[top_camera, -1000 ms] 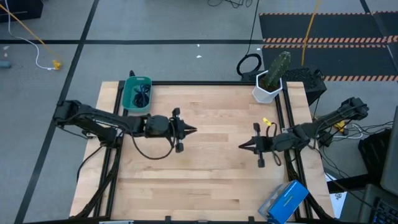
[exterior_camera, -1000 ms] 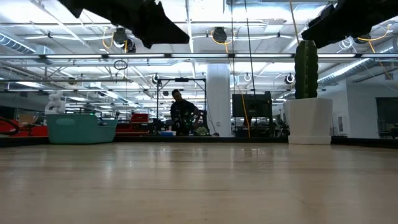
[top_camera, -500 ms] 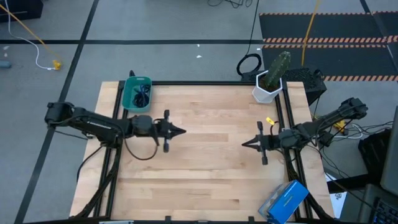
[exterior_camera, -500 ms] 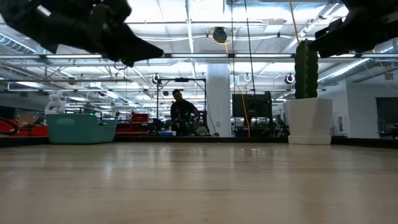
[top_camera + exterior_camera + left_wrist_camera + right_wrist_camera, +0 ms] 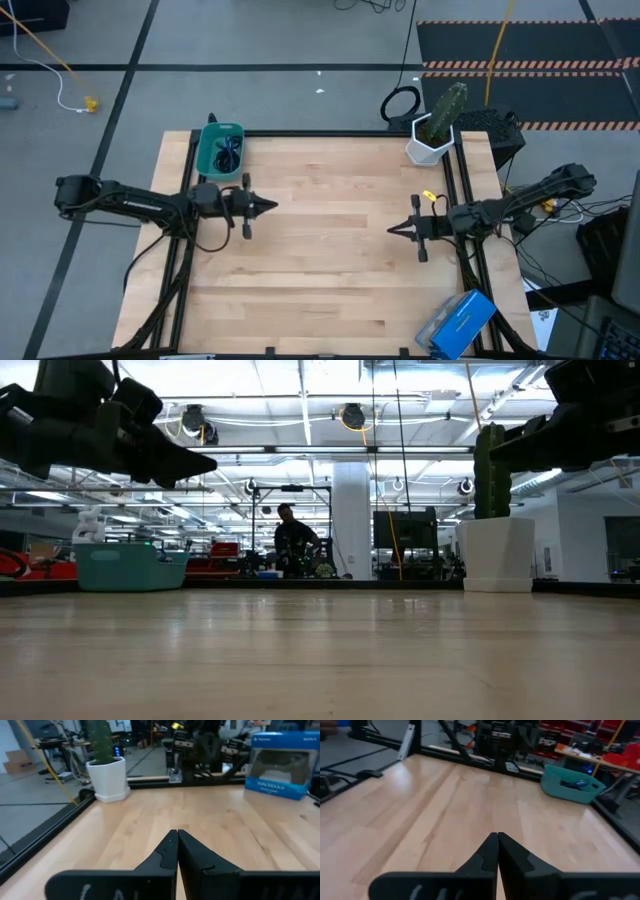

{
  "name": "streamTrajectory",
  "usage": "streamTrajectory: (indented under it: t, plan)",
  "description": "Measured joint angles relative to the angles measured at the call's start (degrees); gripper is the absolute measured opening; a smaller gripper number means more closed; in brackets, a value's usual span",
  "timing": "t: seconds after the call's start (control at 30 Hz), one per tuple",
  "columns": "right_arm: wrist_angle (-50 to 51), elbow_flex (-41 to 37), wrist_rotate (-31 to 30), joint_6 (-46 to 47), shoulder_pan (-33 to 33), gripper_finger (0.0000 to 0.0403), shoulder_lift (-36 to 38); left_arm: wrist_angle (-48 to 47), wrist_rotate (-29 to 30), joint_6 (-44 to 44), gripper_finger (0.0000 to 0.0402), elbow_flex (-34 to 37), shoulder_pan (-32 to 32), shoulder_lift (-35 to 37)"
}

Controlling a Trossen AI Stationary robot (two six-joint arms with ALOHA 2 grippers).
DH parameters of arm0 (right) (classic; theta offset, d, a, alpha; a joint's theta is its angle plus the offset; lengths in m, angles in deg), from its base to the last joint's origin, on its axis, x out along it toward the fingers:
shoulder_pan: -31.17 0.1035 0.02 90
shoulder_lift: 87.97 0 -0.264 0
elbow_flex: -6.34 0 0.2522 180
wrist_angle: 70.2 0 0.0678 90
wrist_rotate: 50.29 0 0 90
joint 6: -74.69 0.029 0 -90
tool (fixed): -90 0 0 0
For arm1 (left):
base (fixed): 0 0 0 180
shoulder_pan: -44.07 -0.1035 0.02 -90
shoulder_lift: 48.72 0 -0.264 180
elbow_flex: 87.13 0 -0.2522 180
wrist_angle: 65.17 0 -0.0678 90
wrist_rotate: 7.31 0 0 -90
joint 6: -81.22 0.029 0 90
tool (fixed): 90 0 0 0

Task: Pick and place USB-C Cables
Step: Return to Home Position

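The teal tray (image 5: 219, 150) stands at the table's far left corner, and the dark coiled USB-C cables (image 5: 228, 152) lie inside it. In the right wrist view a blue-purple cable (image 5: 574, 783) shows in the tray (image 5: 567, 783). My left gripper (image 5: 273, 207) hovers shut above the table's left part, just near of the tray, pointing right. My right gripper (image 5: 391, 229) hovers shut above the right part, pointing left. Both hold nothing; the shut fingertips show in the left wrist view (image 5: 177, 833) and the right wrist view (image 5: 497, 836).
A white pot with a cactus (image 5: 435, 128) stands at the far right corner. A blue box (image 5: 456, 323) sits at the near right corner. A small yellow tag hangs on the right arm's cable. Bare wood (image 5: 330, 260) lies between the arms. A person (image 5: 292, 543) is in the room behind.
My left gripper has drawn back toward the table's left edge, closing fully, and in the low view it has come lower. My right gripper has shifted slightly toward the right edge and back, staying shut. The tray and cables have not moved.
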Motion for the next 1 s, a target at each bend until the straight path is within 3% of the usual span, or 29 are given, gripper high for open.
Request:
streamTrajectory:
  t: [0.23,0.53,0.8,1.0]
  plan:
    - [-3.84,-3.12,0.63,-0.5,-2.17,0.0,0.03,0.05,0.32,-1.47,0.0008,2.44,-0.71,3.65]
    - [-15.42,-8.67,8.94,-2.89,-6.25,0.0,2.45,0.12,0.34,-2.65,0.0006,3.31,-0.72,4.3]
    - [-12.98,-8.84,8.49,-3.28,-8.06,0.0,6.08,0.31,0.36,-2.99,0.0011,3.32,-0.64,4.28]
    - [-5.68,-8.88,4.31,-3.84,-8.07,0.0,12.75,0.67,0.38,-2.75,0.0008,3.32,-0.51,4.72]
